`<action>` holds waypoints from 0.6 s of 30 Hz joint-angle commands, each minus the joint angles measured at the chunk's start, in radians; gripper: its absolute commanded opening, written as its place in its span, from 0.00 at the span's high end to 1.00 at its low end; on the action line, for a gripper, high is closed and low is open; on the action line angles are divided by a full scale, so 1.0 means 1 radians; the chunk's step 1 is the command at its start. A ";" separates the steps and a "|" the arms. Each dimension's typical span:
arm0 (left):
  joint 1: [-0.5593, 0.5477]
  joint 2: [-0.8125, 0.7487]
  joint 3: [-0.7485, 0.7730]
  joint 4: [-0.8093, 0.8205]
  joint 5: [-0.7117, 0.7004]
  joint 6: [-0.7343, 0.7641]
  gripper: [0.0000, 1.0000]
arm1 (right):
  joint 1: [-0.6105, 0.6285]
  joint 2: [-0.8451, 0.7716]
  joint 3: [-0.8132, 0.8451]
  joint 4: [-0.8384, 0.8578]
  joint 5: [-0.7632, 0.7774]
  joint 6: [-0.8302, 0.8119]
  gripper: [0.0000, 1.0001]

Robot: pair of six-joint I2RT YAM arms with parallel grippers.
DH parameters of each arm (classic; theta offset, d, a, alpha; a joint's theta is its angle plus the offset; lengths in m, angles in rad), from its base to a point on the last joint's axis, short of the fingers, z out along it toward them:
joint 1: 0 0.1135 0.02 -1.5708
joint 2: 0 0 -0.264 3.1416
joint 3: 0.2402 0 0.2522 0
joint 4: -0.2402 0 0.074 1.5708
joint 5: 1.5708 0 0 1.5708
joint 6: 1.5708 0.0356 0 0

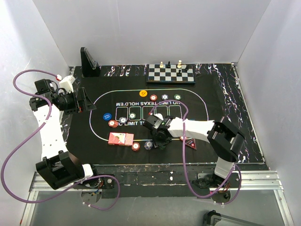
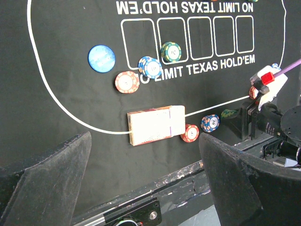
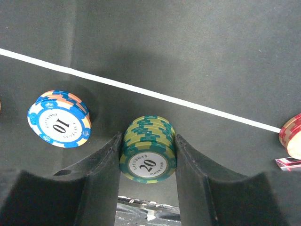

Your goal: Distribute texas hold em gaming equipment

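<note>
My right gripper [image 3: 149, 141] is shut on a green stack of poker chips [image 3: 148, 150] marked 20, both fingers pressed against its sides on the black mat. A blue and orange chip stack [image 3: 59, 118] lies just to its left, and a red chip [image 3: 292, 136] at the right edge. From above, the right gripper [image 1: 157, 140] sits between the red-backed card deck [image 1: 121, 139] and the dark red triangular marker [image 1: 189, 143]. More chips [image 1: 123, 120] lie mid-mat. My left gripper [image 1: 81, 100] hangs open over the mat's left edge, empty, with the deck [image 2: 156, 123] ahead of it.
A chessboard [image 1: 170, 74] with pieces stands at the back of the table. A black stand [image 1: 88, 62] rises at the back left. Three chips [image 1: 165, 97] and an orange one [image 1: 142, 92] lie on the mat's far side. The table's front edge [image 2: 188, 176] runs below the deck.
</note>
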 commanded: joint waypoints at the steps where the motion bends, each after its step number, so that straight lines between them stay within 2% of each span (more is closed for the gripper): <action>1: 0.005 -0.023 -0.003 0.008 0.022 -0.004 0.00 | 0.004 -0.036 0.002 -0.004 0.022 0.012 0.58; 8: 0.003 -0.018 -0.008 0.016 0.037 -0.013 0.00 | 0.004 -0.090 0.020 -0.039 0.039 0.011 0.70; 14: 0.005 -0.014 -0.003 0.019 0.040 -0.014 0.00 | -0.002 -0.164 0.056 -0.095 0.085 0.004 0.70; 18: 0.003 -0.011 0.003 0.017 0.040 -0.014 0.00 | -0.051 -0.207 0.053 -0.123 0.097 0.000 0.71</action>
